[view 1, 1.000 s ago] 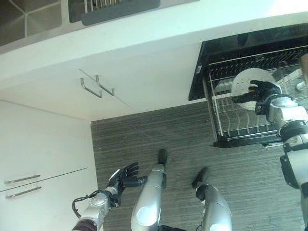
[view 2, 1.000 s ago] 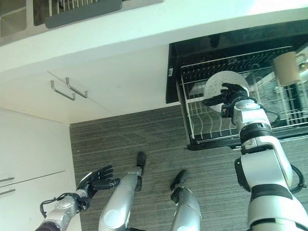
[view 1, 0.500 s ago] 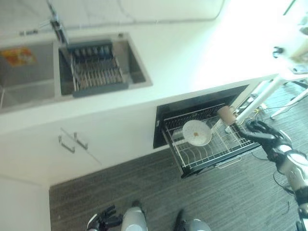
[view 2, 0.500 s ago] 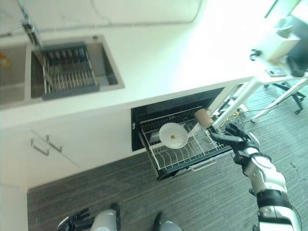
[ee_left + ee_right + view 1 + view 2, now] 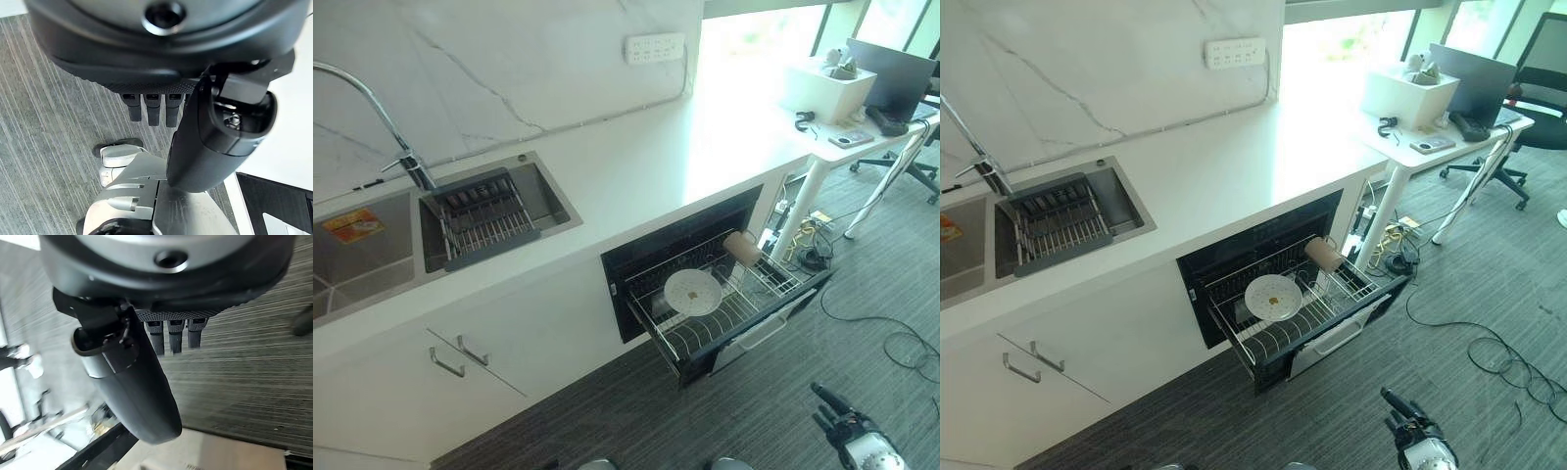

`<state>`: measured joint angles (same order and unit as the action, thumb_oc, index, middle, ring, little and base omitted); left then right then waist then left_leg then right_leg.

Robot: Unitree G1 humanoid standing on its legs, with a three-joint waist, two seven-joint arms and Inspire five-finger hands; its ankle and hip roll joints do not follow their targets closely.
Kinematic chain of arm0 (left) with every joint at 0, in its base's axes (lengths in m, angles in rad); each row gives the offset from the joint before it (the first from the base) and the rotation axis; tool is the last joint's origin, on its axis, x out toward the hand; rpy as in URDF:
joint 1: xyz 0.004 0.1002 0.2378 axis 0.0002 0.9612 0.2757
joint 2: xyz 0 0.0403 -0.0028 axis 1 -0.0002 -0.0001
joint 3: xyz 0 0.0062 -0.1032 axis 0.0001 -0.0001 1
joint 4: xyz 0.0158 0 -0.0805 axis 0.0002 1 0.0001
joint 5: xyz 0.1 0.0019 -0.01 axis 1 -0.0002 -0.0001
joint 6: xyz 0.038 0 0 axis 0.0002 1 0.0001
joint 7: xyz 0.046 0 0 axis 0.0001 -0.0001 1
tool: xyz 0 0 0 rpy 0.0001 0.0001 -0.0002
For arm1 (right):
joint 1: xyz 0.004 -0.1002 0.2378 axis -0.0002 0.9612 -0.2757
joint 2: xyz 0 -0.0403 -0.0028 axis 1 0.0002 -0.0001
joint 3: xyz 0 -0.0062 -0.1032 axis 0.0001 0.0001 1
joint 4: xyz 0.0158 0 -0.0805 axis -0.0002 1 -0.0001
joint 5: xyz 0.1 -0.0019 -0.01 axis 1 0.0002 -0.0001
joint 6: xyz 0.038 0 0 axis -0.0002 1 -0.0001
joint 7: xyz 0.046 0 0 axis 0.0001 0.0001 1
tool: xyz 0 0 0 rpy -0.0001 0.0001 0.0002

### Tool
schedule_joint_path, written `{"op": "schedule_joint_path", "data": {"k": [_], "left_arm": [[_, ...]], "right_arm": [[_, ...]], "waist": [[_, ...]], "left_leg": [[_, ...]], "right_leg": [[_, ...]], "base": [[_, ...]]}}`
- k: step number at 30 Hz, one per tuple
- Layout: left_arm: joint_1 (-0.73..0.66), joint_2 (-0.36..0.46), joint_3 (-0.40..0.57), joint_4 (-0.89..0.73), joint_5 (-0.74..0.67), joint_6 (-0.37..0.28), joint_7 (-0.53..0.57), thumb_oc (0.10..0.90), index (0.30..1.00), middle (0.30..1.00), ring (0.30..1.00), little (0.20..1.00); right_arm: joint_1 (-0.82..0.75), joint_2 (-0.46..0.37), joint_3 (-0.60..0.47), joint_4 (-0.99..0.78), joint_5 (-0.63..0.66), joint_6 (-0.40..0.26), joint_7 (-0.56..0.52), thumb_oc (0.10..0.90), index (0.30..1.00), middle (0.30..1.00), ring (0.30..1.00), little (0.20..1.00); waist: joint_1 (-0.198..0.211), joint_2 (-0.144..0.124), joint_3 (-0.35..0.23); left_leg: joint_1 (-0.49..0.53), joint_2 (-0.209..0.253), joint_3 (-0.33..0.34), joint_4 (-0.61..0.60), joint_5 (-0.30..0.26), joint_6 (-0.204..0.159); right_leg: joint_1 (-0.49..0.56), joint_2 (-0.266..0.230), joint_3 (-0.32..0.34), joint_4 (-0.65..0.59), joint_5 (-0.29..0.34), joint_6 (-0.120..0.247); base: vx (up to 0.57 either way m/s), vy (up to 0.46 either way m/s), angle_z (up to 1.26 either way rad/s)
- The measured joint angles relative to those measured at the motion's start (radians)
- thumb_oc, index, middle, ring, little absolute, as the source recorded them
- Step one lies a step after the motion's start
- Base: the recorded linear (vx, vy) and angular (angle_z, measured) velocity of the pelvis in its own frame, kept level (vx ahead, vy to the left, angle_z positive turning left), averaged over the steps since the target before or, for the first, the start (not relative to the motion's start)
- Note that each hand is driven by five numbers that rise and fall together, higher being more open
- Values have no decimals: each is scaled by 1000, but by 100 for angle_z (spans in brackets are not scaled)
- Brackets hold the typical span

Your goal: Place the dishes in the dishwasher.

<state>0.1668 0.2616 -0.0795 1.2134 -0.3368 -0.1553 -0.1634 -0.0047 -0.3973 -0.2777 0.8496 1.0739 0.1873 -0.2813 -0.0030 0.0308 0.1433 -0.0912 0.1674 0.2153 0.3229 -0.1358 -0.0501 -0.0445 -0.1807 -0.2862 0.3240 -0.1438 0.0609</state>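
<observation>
Below the rack (image 5: pixel 734 313), right hand (image 5: pixel 837 421) has left the plate (image 5: pixel 693 292).

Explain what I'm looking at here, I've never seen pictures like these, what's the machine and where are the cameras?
This is a two-legged humanoid robot with dark fingered hands. Two pictures come from cameras in its head, looking down at a kitchen; two come from cameras on its wrists, looking along each hand at the grey floor.

In the head views, a pulled-out dishwasher rack sits under a white counter. A white plate stands in the rack, with a tan cup behind it. A sink holding a dark drying rack is on the counter's left end, and a desk stands beyond the counter.

The right hand shows low, near the floor. The left hand shows in its wrist view. Both have straight fingers and hold nothing.
</observation>
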Motion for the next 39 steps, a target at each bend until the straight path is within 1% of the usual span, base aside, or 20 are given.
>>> {"op": "schedule_joint_path", "data": {"k": [4, 6, 11, 13, 16, 19, 20, 21, 23, 24, 25, 26, 27, 28, 29, 31, 32, 35, 37, 39], "left_arm": [[-11, 0, -38, 33, 8, -4, -1, 800, 900, 900, 900, 900], [-4, -1, -46, 35, 17, 0, -1, 800, 900, 900, 900, 900], [11, -10, -85, 42, 29, 1, -2, 800, 900, 900, 900, 900], [11, -15, -93, 33, 29, 3, -3, 800, 900, 900, 900, 900], [12, -37, -109, 19, 28, 5, -2, 800, 900, 900, 900, 900], [35, -51, -114, -21, 27, 26, -3, 800, 900, 900, 900, 900], [47, -62, -130, -57, 26, 25, -17, 800, 900, 900, 900, 900], [60, -74, -128, -76, 26, 26, -20, 800, 900, 900, 900, 900], [74, -78, -127, -113, 26, 37, -22, 800, 900, 900, 900, 900], [78, -75, -127, -161, 26, 49, -23, 800, 900, 900, 900, 900], [80, -75, -127, -185, 25, 56, -23, 800, 900, 900, 900, 900], [85, -75, -131, -226, 24, 66, -25, 800, 900, 900, 900, 900], [88, -75, -133, -237, 20, 68, -26, 800, 900, 900, 900, 900], [90, -73, -133, -236, 4, 70, -26, 800, 900, 900, 900, 900], [86, -67, -132, -223, -9, 85, -31, 800, 900, 900, 900, 900], [81, -46, -135, -213, -14, 91, -45, 800, 900, 900, 900, 900], [77, -36, -135, -224, -15, 90, -45, 800, 900, 900, 900, 900], [50, -27, -135, -224, -36, 89, -46, 800, 900, 900, 900, 900], [35, -22, -134, -224, -53, 90, -49, 800, 900, 900, 900, 900], [31, 11, -123, -222, -54, 92, -56, 800, 900, 900, 900, 900]], "right_arm": [[-90, 0, -1, 168, 80, -31, 11, 400, 300, 300, 300, 300], [-106, 0, -1, 181, 101, -33, 12, 400, 300, 300, 300, 300], [-174, -11, -8, 227, 197, -75, 11, 400, 300, 300, 300, 300], [-196, -30, -11, 235, 244, -88, 10, 400, 300, 300, 300, 300], [-246, -88, -13, 267, 307, -107, -11, 400, 300, 300, 300, 300], [-258, -138, -31, 268, 343, -124, -30, 400, 300, 300, 300, 300], [-277, -192, -33, 269, 364, -134, -32, 400, 300, 300, 300, 300], [-287, -225, -55, 271, 399, -141, -27, 400, 300, 300, 300, 300], [-359, -286, -65, 320, 424, -136, -35, 400, 300, 300, 300, 300], [-424, -345, -69, 351, 440, -138, -60, 400, 300, 300, 300, 300], [-478, -392, -69, 376, 441, -136, -74, 400, 300, 300, 300, 300], [-542, -443, -69, 383, 441, -135, -101, 400, 300, 300, 300, 300], [-575, -474, -68, 387, 440, -139, -114, 400, 300, 300, 300, 300], [-608, -498, -68, 411, 439, -138, -116, 400, 300, 300, 300, 300], [-653, -510, -53, 429, 437, -135, -144, 400, 300, 300, 300, 300], [-679, -509, -37, 460, 421, -99, -145, 400, 300, 300, 300, 300], [-745, -509, -18, 465, 421, -76, -156, 400, 300, 300, 300, 300], [-860, -527, 75, 500, 416, -78, -188, 400, 300, 300, 300, 300], [-967, -541, 138, 544, 382, -68, -198, 400, 300, 300, 300, 300], [-1047, -570, 208, 625, 385, -30, -227, 400, 300, 300, 300, 300]], "waist": [[16, 12, -8], [41, 30, -13], [68, 73, -14], [87, 100, -10], [113, 153, 2], [119, 183, 19], [125, 209, 41], [129, 223, 64], [161, 239, 103], [173, 251, 121], [182, 260, 150], [209, 276, 179], [219, 282, 180], [233, 281, 182], [236, 275, 187], [254, 252, 205], [254, 241, 213], [262, 235, 218], [272, 237, 218], [288, 226, 226]], "left_leg": [[-10, -16, -22, -13, 12, 1], [-14, -21, -26, -15, 17, 8], [-30, -59, -47, -31, 25, 15], [-46, -81, -58, -36, 33, 27], [-64, -121, -68, -49, 44, 47], [-79, -153, -70, -60, 52, 57], [-92, -180, -70, -83, 73, 75], [-100, -207, -78, -100, 90, 80], [-116, -238, -79, -104, 84, 89], [-136, -245, -51, -107, 83, 91], [-135, -259, -46, -108, 84, 92], [-147, -281, -52, -100, 97, 95], [-158, -296, -55, -101, 95, 98], [-167, -307, -59, -96, 98, 117], [-159, -324, -80, -90, 94, 149], [-121, -340, -99, -98, 94, 170], [-126, -343, -106, -99, 94, 170], [-141, -341, -127, -96, 95, 170], [-162, -340, -142, -96, 95, 169], [-176, -327, -154, -95, 95, 166]], "right_leg": [[-1, -15, -25, 9, -4, 4], [-3, -20, -28, 11, -7, 2], [-5, -61, -64, 18, -10, 11], [-15, -83, -78, 24, -5, 20], [-20, -122, -97, 23, 2, 36], [-27, -157, -114, 20, 14, 56], [-37, -181, -124, 17, 26, 76], [-37, -204, -135, 9, 40, 91], [-34, -234, -147, -8, 61, 113], [-27, -259, -188, -33, 82, 117], [-18, -275, -195, -32, 83, 118], [-15, -286, -198, -30, 87, 128], [-14, -302, -220, -38, 95, 135], [-13, -310, -229, -39, 96, 136], [11, -316, -245, -52, 93, 140], [56, -315, -218, -78, 77, 123], [64, -307, -221, -99, 83, 142], [71, -292, -227, -117, 85, 152], [66, -286, -243, -126, 79, 175], [57, -271, -245, -130, 78, 178]], "base": [[28, -19, 18], [26, 28, 15], [-6, 113, 22], [-23, 121, 29], [-29, 146, 34], [-50, 229, 25], [-36, 199, 43], [-26, 194, 46], [-37, 181, 49], [-25, 186, 73], [2, 171, 70], [45, 157, 58], [170, 90, 47], [177, 62, 54], [185, 33, 44], [97, 30, 24], [88, 7, 10], [86, -4, 16], [96, -65, 15], [76, -91, 9]]}}
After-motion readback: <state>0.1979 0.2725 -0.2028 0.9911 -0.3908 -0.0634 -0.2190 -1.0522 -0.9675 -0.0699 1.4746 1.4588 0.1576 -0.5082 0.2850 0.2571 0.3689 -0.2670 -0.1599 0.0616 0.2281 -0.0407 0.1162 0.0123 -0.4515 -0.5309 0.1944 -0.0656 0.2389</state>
